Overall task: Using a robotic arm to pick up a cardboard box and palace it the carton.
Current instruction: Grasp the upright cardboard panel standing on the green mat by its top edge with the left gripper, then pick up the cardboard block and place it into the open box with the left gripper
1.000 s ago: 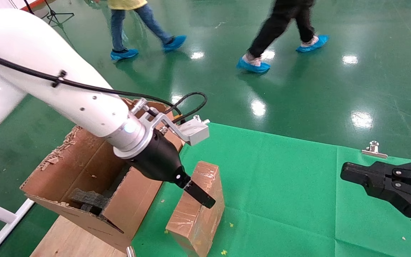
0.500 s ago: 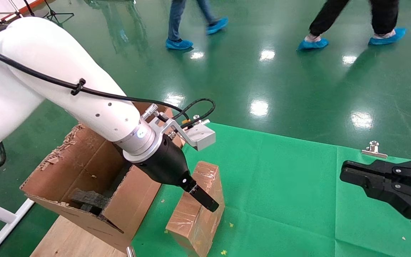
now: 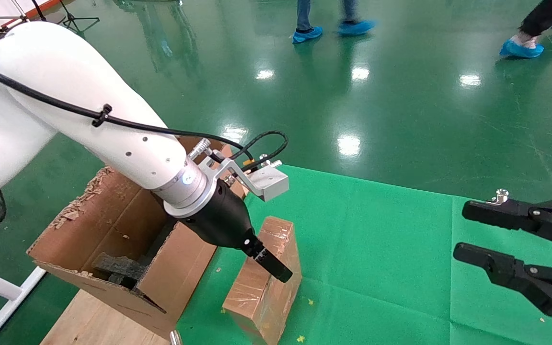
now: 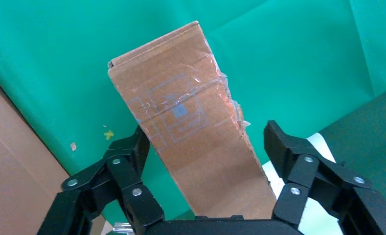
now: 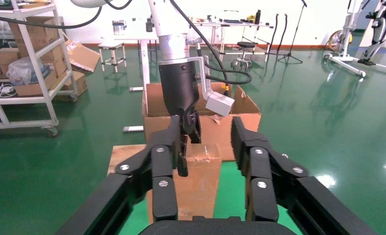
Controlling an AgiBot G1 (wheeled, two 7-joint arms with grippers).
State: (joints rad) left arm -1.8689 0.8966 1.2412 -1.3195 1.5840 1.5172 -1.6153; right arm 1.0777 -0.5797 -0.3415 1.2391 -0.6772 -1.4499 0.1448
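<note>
Cardboard box (image 4: 191,127) sits between the left gripper's (image 4: 208,142) spread fingers (image 4: 132,147) (ungripped).

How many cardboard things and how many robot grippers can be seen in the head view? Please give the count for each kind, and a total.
Small brown tape-wrapped cardboard box, standing on the green cloth: 1
Large brown corrugated carton with torn flaps: 1
Black two-finger grippers: 2, the left gripper open around the small box, the right gripper open, off to the right
Total: 4

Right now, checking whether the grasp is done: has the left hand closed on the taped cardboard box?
No. In the left wrist view the left hand is open, its fingers straddling the cardboard box.
</note>
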